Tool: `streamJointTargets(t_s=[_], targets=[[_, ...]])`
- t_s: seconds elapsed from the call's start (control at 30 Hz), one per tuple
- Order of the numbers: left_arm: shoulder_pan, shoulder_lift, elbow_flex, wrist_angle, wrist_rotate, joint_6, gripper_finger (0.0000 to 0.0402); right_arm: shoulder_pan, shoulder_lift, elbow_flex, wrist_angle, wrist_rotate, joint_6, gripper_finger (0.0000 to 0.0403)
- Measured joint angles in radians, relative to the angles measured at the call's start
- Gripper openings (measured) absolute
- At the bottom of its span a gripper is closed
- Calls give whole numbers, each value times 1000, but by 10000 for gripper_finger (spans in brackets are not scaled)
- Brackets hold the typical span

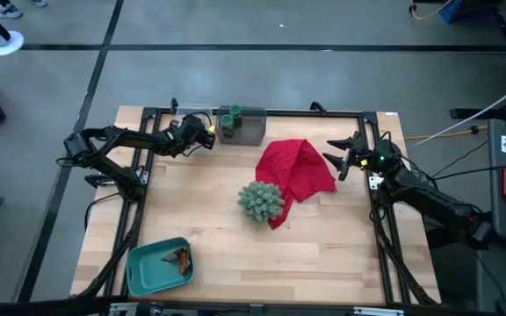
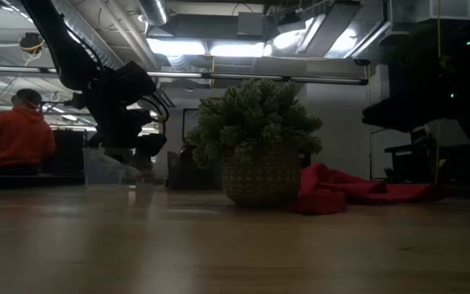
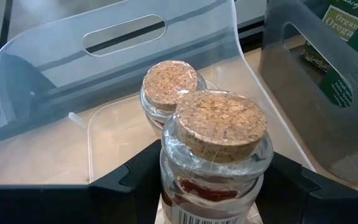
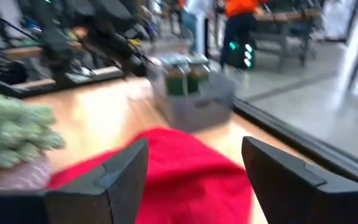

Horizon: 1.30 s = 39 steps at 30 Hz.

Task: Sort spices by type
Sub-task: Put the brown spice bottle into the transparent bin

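Observation:
My left gripper (image 1: 202, 132) is at the table's far left, shut on a small glass jar with a cork lid (image 3: 219, 124). It holds the jar inside a clear plastic bin (image 3: 123, 37). A second cork-lidded jar (image 3: 169, 84) stands on the bin's floor just beyond the held one. Beside it, a grey bin (image 1: 240, 125) holds jars with green lids and green labels (image 3: 337, 37). My right gripper (image 1: 341, 156) is open and empty over the right edge of the red cloth (image 4: 166, 162). My left gripper pinches the jar's glass body (image 3: 173, 177), below the cork lid, between its two fingers, one on each side. The jar stands upright in the hold. Its lower end is out of the picture, so I cannot tell whether it rests on the bin's floor.
A spiky green plant in a woven pot (image 1: 260, 200) stands mid-table, next to the red cloth (image 1: 297, 167). A teal tray (image 1: 148, 272) with a brown packet (image 1: 181, 256) lies at the near left. A person in orange (image 2: 19, 135) is in the room beyond.

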Motion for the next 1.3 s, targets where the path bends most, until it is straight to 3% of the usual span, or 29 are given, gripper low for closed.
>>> streamJointTargets(t_s=[0.27,1.03,1.3], targets=[[2,0,0,-5,1,-3,196,-14,3,0,-131,121,12,257],[-5,2,-1,22,8,19,196,-13,1,-1,-126,120,65,257],[-5,2,-1,22,6,18,196,-14,-11,-1,-101,42,138,257]])
